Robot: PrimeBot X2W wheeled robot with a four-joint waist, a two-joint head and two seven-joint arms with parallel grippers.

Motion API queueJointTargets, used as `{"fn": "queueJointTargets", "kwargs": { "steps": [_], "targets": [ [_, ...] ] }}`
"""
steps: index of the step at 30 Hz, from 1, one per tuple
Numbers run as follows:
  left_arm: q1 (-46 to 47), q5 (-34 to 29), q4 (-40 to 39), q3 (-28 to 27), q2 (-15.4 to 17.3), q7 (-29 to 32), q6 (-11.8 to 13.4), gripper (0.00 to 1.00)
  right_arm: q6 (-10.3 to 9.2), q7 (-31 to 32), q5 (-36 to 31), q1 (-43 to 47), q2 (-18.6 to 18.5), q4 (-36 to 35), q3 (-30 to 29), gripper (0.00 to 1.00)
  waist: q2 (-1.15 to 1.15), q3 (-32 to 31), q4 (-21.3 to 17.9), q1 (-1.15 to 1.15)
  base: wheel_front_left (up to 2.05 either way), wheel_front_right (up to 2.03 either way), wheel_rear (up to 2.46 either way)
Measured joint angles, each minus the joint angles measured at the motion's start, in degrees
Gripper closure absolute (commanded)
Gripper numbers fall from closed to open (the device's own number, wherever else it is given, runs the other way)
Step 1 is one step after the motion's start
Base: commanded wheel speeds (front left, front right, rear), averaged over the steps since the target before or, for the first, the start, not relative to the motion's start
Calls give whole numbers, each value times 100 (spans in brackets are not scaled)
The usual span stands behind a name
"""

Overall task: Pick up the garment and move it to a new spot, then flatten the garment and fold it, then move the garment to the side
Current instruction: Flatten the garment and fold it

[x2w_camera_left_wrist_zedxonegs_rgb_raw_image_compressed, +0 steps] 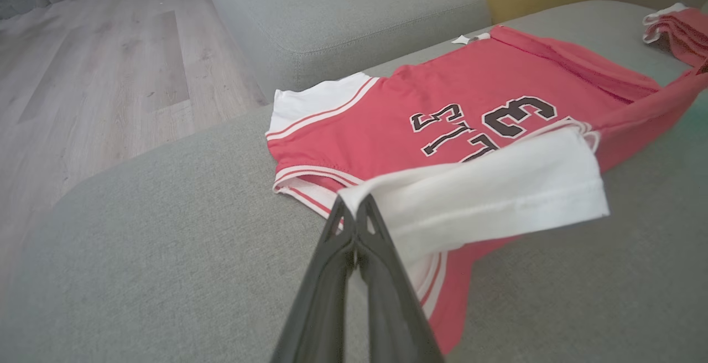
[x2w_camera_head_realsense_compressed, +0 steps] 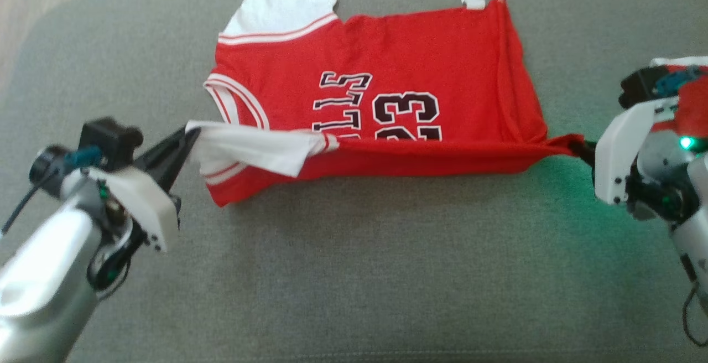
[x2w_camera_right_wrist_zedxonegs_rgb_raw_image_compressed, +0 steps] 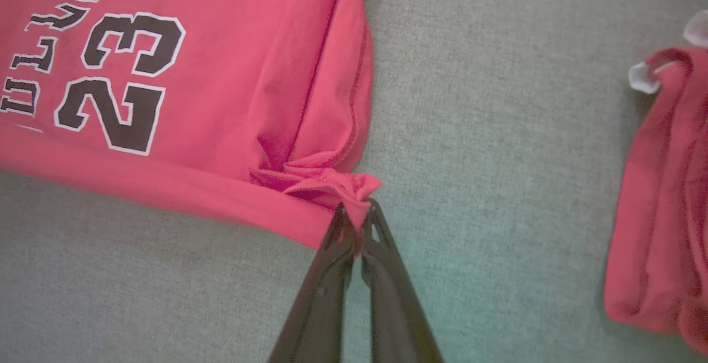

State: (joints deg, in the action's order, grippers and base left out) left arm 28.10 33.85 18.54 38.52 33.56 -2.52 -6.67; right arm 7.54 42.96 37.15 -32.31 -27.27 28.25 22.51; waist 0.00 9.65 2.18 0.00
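While my left hand clamps the white sleeve and my right hand the hem corner, the garment stretches between them: judged light, limp; corners grip best.

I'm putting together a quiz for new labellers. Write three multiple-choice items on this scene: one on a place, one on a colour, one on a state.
1. Where on the jersey does the right hand grip?
A. a white sleeve
B. a red hem corner
C. the neckline

2. What colour are the sleeves?
A. black
B. yellow
C. white

3. How does the left hand stand?
A. shut on a sleeve
B. open above the cushion
C. shut on nothing

Key:
1 B, red cloth bunches in its grip.
2 C, both sleeves are white with red stripes.
3 A, it pinches the white sleeve's edge.
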Motion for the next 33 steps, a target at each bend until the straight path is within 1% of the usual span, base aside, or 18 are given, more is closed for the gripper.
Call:
{"fn": "queueJointTargets", "kwargs": {
  "steps": [9, 15, 16, 17, 19, 20, 21, 24, 28, 31, 33],
  "targets": [
    [1041, -136, 818, 543, -215, -7, -88, 100, 0, 102, -336, -547, 111, 246, -33, 100, 0, 444, 68, 1, 0, 0, 0],
    [1337, -34, 1179, 1100, -287, -69, -89, 100, 0, 88, -411, -740, 132, 427, 59, 100, 0, 585, 96, 1, 0, 0, 0],
    [1372, -1, 1245, 1134, -303, -112, -89, 100, 0, -4, -448, -757, 132, 430, 88, 66, 0, 607, 100, 0, 0, 0, 0],
    [1425, 12, 1326, 1182, -313, -118, -89, 100, 0, -136, -479, -790, 140, 448, 81, 0, 0, 630, 104, 1, 0, 0, 0],
    [1557, 40, 1538, 1238, -352, -124, -89, 100, 0, -302, -495, -935, 180, 561, 59, 0, 0, 673, 111, 1, 0, 0, 0],
    [1622, 58, 1658, 1236, -389, -177, -88, 66, 0, -402, -499, -1006, 203, 606, 34, 0, 0, 688, 114, 1, 0, 0, 0],
    [1687, 56, 1778, 1229, -431, -260, -66, 0, 0, -523, -512, -1082, 229, 653, -4, 0, 0, 700, 116, 1, 0, 0, 0],
    [1846, 55, 2142, 1093, -642, -557, 190, 0, 0, -950, -636, -1260, 332, 872, -233, 0, 0, 715, 123, 1, 0, 0, 0],
    [1918, 133, 2438, 842, -971, -981, 444, 0, 0, -1691, -704, -1291, 501, 1088, -485, 0, 0, 635, 109, 0, 0, 0, 0],
    [1909, 291, 2382, 454, -1184, -1168, 657, 0, 0, -2398, -688, -1278, 688, 1096, -722, 0, 0, 517, 83, 0, 0, 0, 0],
    [1861, 358, 2040, -7, -1274, -1177, 849, 0, 0, -2940, -687, -1223, 792, 958, -851, 0, 0, 429, 59, 0, 0, 0, 0]
  ]
}}
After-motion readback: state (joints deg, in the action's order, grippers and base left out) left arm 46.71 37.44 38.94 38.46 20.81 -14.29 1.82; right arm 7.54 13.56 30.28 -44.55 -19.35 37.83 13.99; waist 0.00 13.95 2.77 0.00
